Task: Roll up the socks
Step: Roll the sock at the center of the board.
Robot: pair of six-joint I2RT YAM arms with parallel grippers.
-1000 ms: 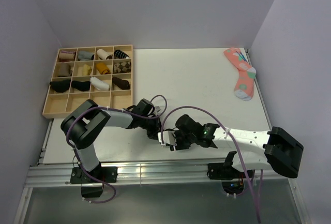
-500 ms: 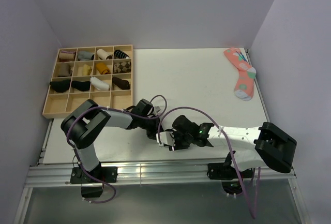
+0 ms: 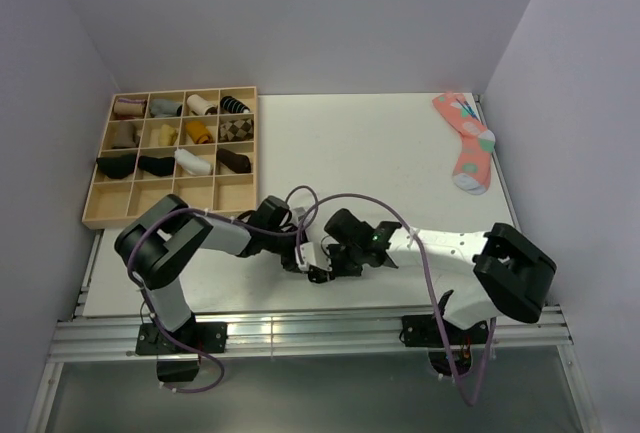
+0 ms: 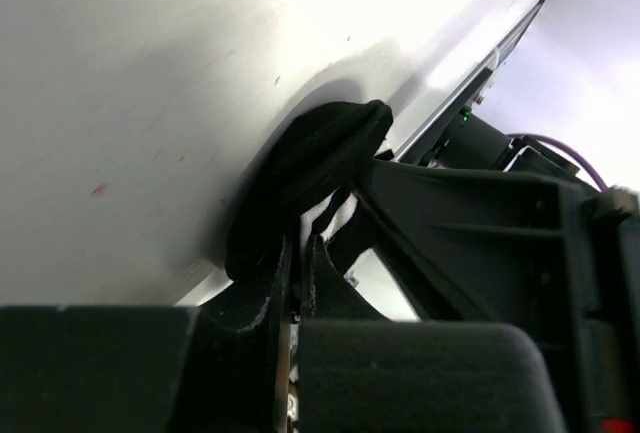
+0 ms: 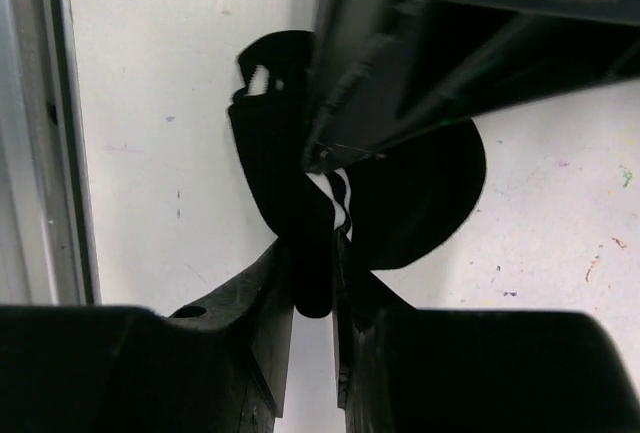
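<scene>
Right wrist view: my right tool [image 5: 312, 265] clamps the socks [image 5: 275, 148], my left tool [image 4: 297, 265] pinches them too, probably to hold the roll tight.

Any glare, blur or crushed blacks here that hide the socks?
Right wrist: table glares near the top; the socks are solid black, only white stripes readable. Left wrist: table overexposed, socks dark but white stripes and some folds show. Top external: sharp and evenly lit, but socks lost against the black arms.
</scene>
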